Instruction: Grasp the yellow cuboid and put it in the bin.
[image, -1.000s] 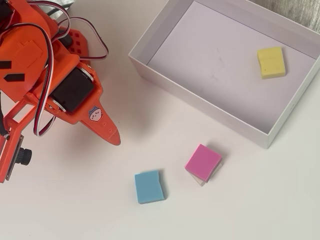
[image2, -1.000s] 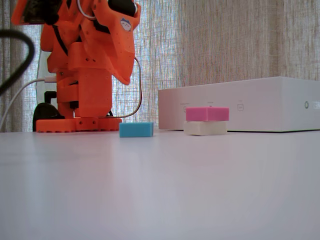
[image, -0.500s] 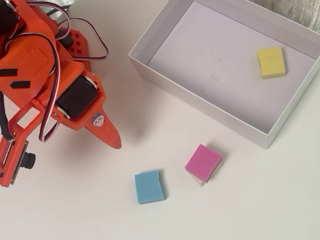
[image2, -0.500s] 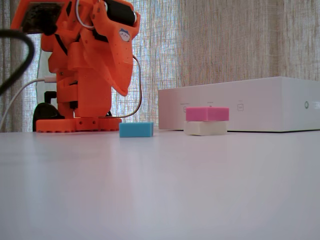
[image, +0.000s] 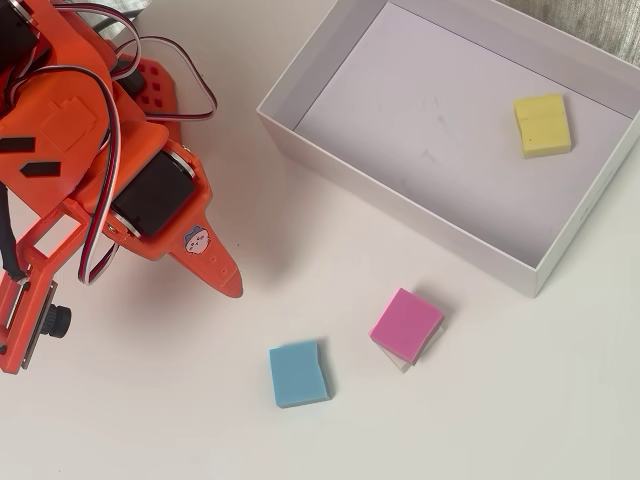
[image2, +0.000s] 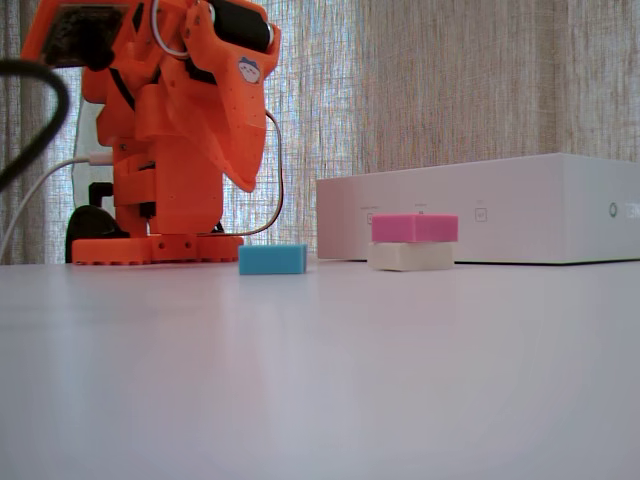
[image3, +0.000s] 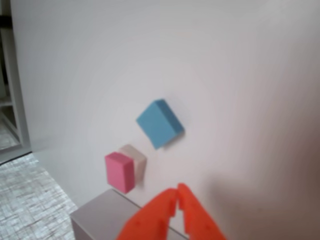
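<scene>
The yellow cuboid (image: 542, 125) lies flat on the floor of the bin (image: 400, 195), near its far right corner in the overhead view, so the drop looks done. The claw (image3: 177, 196) hangs empty, tips together, above the table (image: 180, 420). From here, best lift clear without nudging the pink block (image: 406, 325) stacked on a pale block (image2: 410, 257), or the blue block (image: 298, 374).
</scene>
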